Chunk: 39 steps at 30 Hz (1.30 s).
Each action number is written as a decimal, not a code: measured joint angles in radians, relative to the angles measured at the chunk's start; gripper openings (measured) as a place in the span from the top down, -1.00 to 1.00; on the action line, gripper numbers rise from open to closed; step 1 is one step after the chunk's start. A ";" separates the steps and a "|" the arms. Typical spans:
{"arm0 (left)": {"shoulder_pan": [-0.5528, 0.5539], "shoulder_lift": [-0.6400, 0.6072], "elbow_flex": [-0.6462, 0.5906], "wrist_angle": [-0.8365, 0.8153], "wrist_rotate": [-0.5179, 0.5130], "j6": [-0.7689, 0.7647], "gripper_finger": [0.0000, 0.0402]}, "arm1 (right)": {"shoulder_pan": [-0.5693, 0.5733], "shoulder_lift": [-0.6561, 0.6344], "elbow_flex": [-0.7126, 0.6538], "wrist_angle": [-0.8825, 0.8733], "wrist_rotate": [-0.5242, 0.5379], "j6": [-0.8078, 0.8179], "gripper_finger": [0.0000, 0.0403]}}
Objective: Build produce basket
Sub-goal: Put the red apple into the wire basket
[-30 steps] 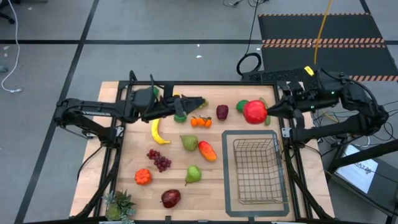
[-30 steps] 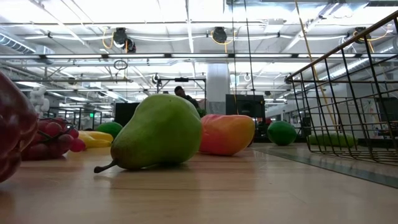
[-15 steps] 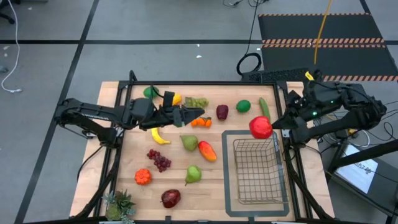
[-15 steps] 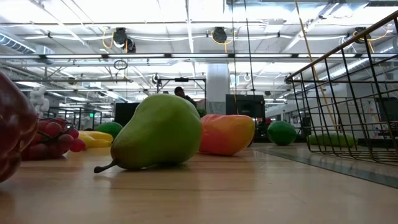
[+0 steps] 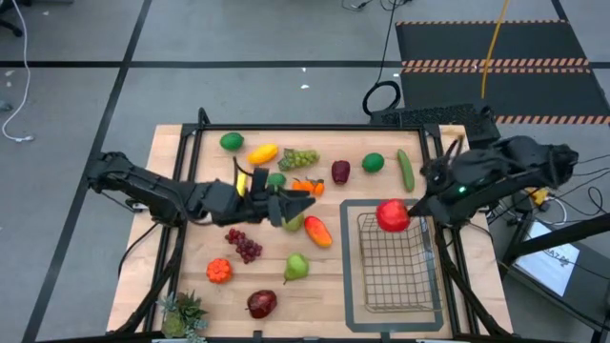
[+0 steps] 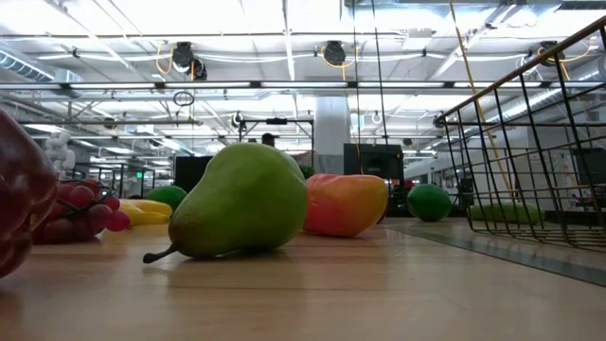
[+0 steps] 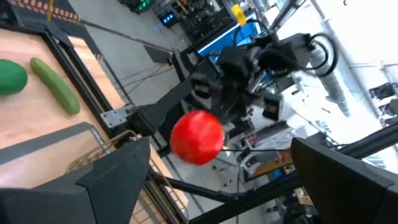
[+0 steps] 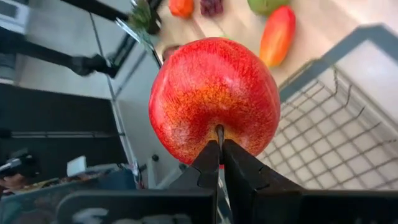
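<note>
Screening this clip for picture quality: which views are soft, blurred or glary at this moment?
Low view: bright ceiling lights glare; the green pear up close is sharp, the dark red fruit at the frame edge looms large. Left wrist view: soft all over, the red apple smeared. Right wrist view: that apple crisp on the shut right pincer, the basket softer. High view: even light.

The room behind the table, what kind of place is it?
Probably a robotics lab or workshop: the low view shows open ceiling pipes with strip lighting, the high view hazard-striped floor mats and loose cables beside the wooden table.
</note>
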 joint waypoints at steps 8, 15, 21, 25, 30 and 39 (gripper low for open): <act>-0.108 0.065 0.000 0.005 -0.072 -0.008 -0.92 | 0.157 0.104 0.000 -0.030 -0.004 0.086 0.98; -0.178 0.108 -0.001 0.002 -0.089 -0.038 -0.92 | 0.160 0.172 0.000 -0.080 0.000 0.083 0.98; -0.193 0.127 0.000 0.000 -0.147 -0.065 -0.92 | 0.114 0.210 -0.008 -0.093 0.021 0.038 0.98; -0.184 0.123 0.000 0.002 -0.152 -0.058 -0.92 | 0.050 0.211 -0.085 -0.069 -0.011 0.026 0.98; -0.181 0.123 0.000 0.001 -0.152 -0.034 -0.92 | 0.007 0.211 -0.234 -0.002 -0.136 0.037 0.98; -0.168 0.123 0.000 -0.023 -0.151 -0.011 -0.92 | -0.001 0.211 -0.534 0.303 -0.163 0.103 0.93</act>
